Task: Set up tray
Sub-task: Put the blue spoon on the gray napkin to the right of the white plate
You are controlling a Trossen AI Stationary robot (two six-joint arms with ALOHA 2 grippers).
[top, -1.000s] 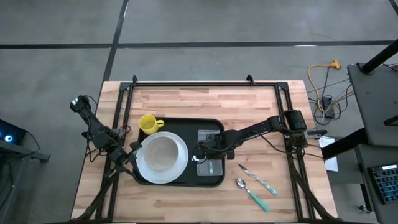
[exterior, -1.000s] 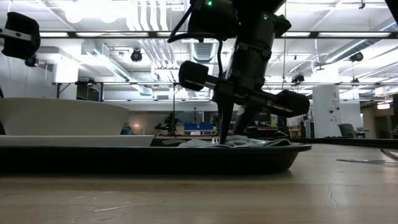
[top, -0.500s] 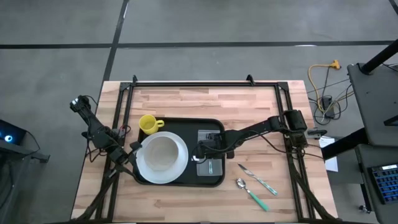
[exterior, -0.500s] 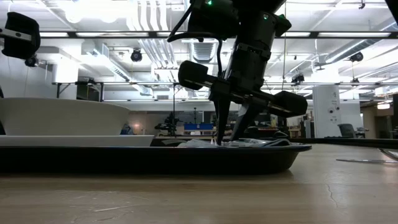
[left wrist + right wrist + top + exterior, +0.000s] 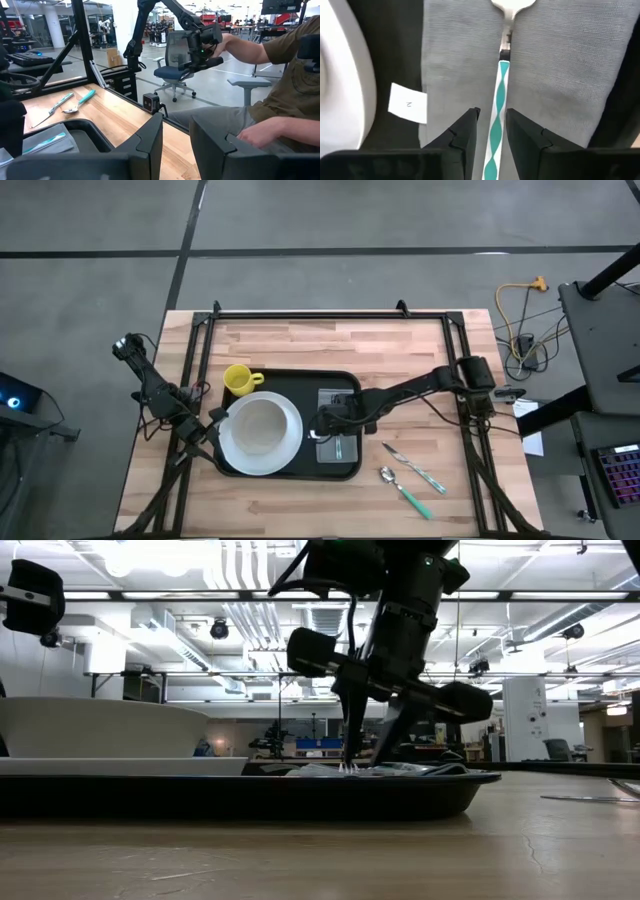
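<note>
The black tray (image 5: 300,378) lies mid-table, its rim (image 5: 250,795) across the low view. On its left half sits a white plate (image 5: 260,427) with a bowl (image 5: 100,728), and a yellow mug (image 5: 238,379) stands at its far-left corner. A grey napkin (image 5: 455,65) lies flat on its right half. A fork with a teal-and-white handle (image 5: 497,107) lies on the napkin. My right gripper (image 5: 492,132) hovers just above, narrowly open, one finger on each side of the handle. My left gripper (image 5: 175,145) waits open at the tray's left edge.
A knife (image 5: 410,465) and a teal-handled spoon (image 5: 405,490) lie on the bare wood right of the tray, near the near edge. A white tag (image 5: 408,104) sticks out from the napkin's side. A seated person (image 5: 280,100) is beyond the table.
My right gripper has opened a little and risen slightly over the napkin, letting go of the fork. The fork stays lying on the napkin.
</note>
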